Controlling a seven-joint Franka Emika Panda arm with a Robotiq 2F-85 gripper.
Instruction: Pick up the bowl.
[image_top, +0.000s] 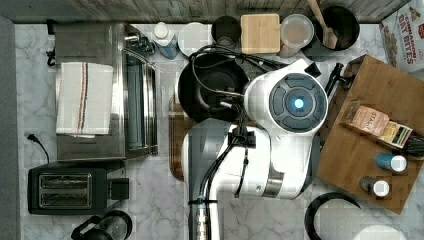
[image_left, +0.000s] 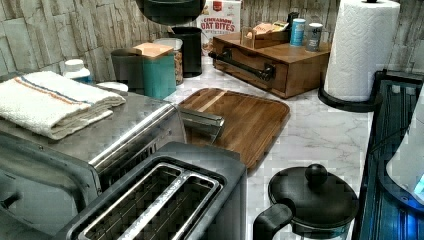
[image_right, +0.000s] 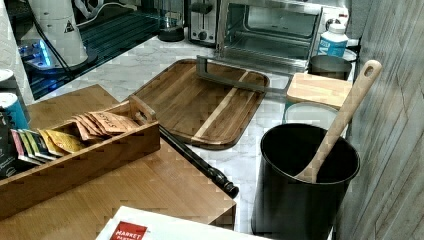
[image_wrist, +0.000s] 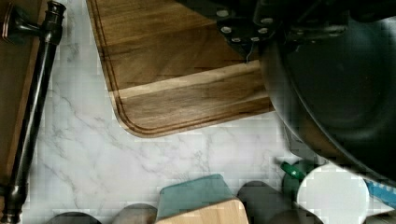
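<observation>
The bowl (image_top: 212, 87) is showing in the upper middle of the top view as a wide, round, glossy black shape with a smaller flat floor, partly covered by the arm's cables and white wrist housing. In the left view its dark underside (image_left: 170, 9) is hanging at the upper edge of the frame, well clear of the wooden board (image_left: 240, 120), so I am judging it lifted off the counter rather than resting on anything. In the wrist view the bowl (image_wrist: 341, 88) is filling the right side of the frame, with the gripper (image_wrist: 261, 30) sitting dark and bolted against its rim at the upper centre.

Key relation: the rim is lying right at the gripper body and the bowl is extending away from it toward the right side of the wrist frame, so the load is hanging off one edge, not centred under the tool. The fingers are appearing clamped on the rim; the contact itself is in shadow, so this is a judgement.

Materials: the bowl is smooth, reflective and thin-walled, likely slippery at the lip. The board is oiled wood with a pale centre stripe and a routed groove. The counter (image_wrist: 154, 163) is white veined marble. A dark pot with a wooden spoon (image_right: 305, 185) is standing near the wall.
</observation>
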